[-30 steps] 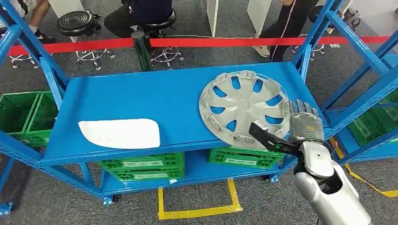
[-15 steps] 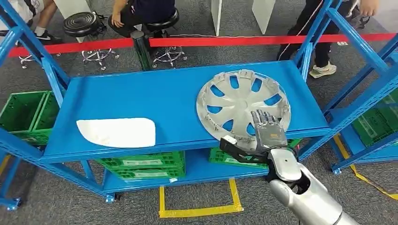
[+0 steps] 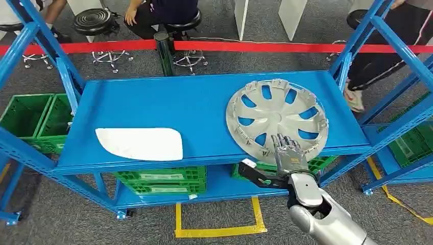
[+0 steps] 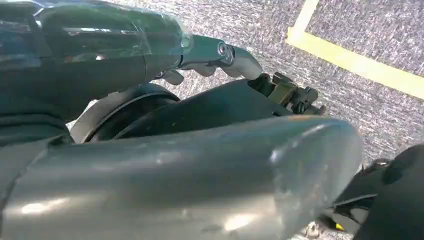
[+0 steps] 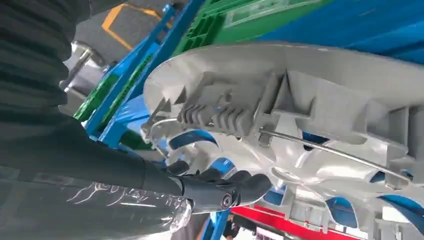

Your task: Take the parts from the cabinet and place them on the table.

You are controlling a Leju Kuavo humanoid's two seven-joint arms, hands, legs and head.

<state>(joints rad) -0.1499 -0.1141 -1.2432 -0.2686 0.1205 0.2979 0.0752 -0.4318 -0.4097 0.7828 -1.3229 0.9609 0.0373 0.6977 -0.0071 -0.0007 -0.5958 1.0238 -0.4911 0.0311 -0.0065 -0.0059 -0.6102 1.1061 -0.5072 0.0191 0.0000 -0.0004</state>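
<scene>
Hubcap [image 3: 276, 120], silver and inner side up, lies on the right half of the blue shelf [image 3: 168, 104], its near rim at the shelf's front edge. The right hand [image 3: 290, 155] reaches it from below and in front: straight fingers [image 3: 286, 145] lie flat over the near rim while the black wrist camera mount sticks out sideways toward the left, under the shelf edge. In the right wrist view the dark fingertips [image 5: 235, 186] touch the ribbed inner face of the hubcap [image 5: 300, 125], but whether the hand really grips it I cannot tell. A white panel [image 3: 140, 143] lies flat on the left half of the shelf, well apart from the hubcap. Green crates [image 3: 161, 179] stand on the level below. Behind the shelf runs a red tape [image 3: 255, 47]. The left hand [image 4: 210, 55] hangs over grey carpet with a yellow line [image 4: 350, 60]; its fingers curl in on nothing.
</scene>
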